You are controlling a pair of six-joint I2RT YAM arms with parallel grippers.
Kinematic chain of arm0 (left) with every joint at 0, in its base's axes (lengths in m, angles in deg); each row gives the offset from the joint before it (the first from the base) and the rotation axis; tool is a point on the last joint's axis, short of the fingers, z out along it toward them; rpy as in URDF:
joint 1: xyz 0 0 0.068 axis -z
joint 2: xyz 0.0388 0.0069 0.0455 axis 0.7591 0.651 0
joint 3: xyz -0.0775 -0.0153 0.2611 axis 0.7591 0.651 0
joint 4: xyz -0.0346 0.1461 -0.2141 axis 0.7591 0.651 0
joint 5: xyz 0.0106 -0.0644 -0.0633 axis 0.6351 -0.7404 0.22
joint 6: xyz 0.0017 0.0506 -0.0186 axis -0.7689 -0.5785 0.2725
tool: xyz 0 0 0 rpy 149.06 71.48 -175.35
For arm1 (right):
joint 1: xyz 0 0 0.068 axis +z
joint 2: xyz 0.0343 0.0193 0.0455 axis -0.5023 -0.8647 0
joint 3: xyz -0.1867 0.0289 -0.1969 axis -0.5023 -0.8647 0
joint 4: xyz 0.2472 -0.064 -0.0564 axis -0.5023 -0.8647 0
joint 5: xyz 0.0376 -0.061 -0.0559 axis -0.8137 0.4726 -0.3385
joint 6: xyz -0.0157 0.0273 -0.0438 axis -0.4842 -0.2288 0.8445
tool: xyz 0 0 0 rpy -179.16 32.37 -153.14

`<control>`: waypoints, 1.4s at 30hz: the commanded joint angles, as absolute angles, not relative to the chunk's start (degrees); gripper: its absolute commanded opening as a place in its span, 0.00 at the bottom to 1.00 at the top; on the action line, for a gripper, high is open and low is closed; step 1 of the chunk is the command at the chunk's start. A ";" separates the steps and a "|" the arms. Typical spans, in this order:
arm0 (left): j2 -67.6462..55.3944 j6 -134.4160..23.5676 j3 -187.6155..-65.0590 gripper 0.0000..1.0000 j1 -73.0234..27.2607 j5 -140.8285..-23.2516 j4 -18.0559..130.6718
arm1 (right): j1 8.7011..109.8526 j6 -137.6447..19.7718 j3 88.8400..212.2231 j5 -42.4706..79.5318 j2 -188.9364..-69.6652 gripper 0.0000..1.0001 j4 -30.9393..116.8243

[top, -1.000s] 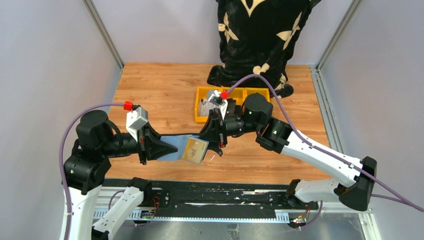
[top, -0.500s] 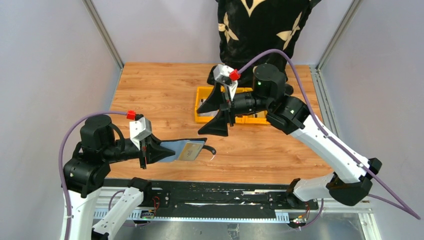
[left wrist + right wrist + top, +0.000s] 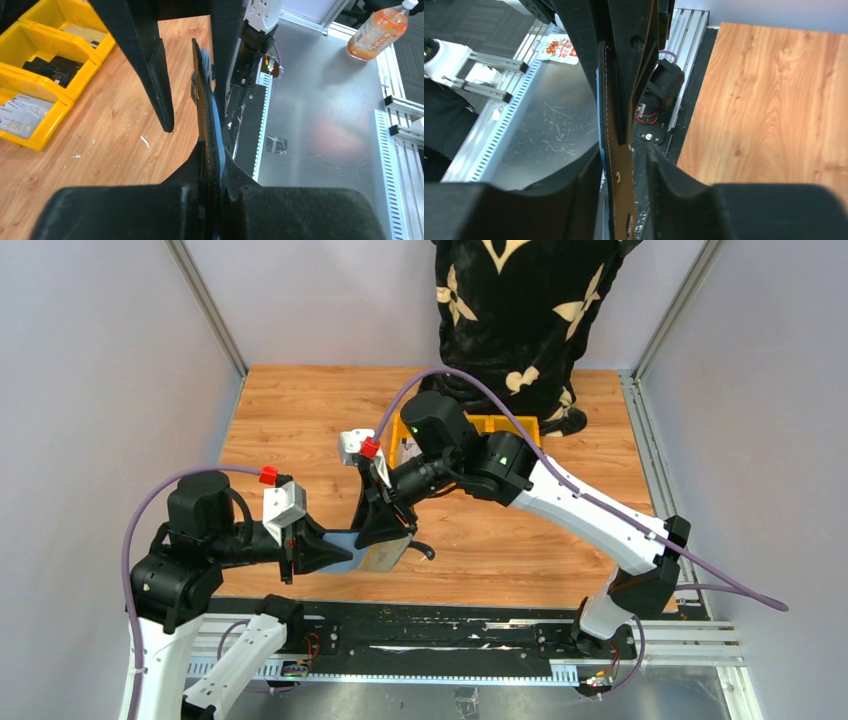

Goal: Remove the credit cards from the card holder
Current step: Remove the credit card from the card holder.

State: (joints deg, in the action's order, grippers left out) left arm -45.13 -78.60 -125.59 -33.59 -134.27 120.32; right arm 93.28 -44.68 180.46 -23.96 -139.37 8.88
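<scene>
Your left fingers [image 3: 330, 550] are pinched tight on the card holder [image 3: 352, 543]. They hold it off the wooden bench [image 3: 300, 420] at the lower centre of the overhead view, with its free end pointing toward the right of the frame. In the left wrist view those fingers [image 3: 212, 162] clamp the holder [image 3: 202, 100] edge-on at bottom centre, and it runs up the middle of the frame as a thin black and blue strip.

Your right fingers [image 3: 385, 530] reach in nearly level around the middle of the holder. They stand partly apart, one on each side of the holder. In the right wrist view they [image 3: 624, 157] straddle its stitched brown edge [image 3: 620, 170]. The finger on the left of the frame lies against the edge, and the other leaves a narrow dark gap.

Overhead, a tan credit card [image 3: 385, 556] shows in the holder just below the right fingers. Yellow bins [image 3: 45, 132] at the upper left of the left wrist view hold grey cards [image 3: 20, 112].
</scene>
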 commanded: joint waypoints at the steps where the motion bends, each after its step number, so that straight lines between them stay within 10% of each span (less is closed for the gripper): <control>1: -46.49 -78.35 -124.76 0.00 -32.73 -137.29 120.36 | 94.22 -46.06 183.39 -26.11 -139.41 0.34 10.13; 4: -47.00 -78.18 -124.18 0.08 -32.68 -137.09 120.35 | 94.22 -48.26 182.55 -25.36 -139.14 0.01 12.68; 7: -47.63 -78.32 -124.03 0.48 -32.68 -136.90 120.30 | 93.42 -50.37 179.89 -21.27 -136.86 0.00 16.30; 11: -48.37 -78.81 -124.96 0.62 -32.71 -133.33 120.41 | 89.71 -62.93 165.89 -18.72 -128.82 0.00 34.51; 19: -50.47 -70.34 -127.38 0.18 -32.73 -119.96 110.30 | 88.64 -84.44 138.26 -11.66 -116.22 0.00 74.92; 27: -51.26 -62.36 -122.68 0.13 -32.70 -132.50 104.79 | 90.87 -85.38 133.45 -9.37 -115.24 0.01 80.55; 32: -48.58 -70.35 -125.32 0.00 -32.68 -131.21 112.96 | 90.88 -73.79 141.49 -20.75 -118.09 0.45 61.70; 42: -47.61 -79.00 -126.56 0.00 -32.70 -125.86 117.85 | 92.52 -44.37 169.56 -24.19 -131.88 0.41 10.14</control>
State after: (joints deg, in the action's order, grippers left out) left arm -47.58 -74.73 -124.34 -33.04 -126.92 116.28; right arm 91.01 -57.42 163.06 -24.00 -128.03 31.64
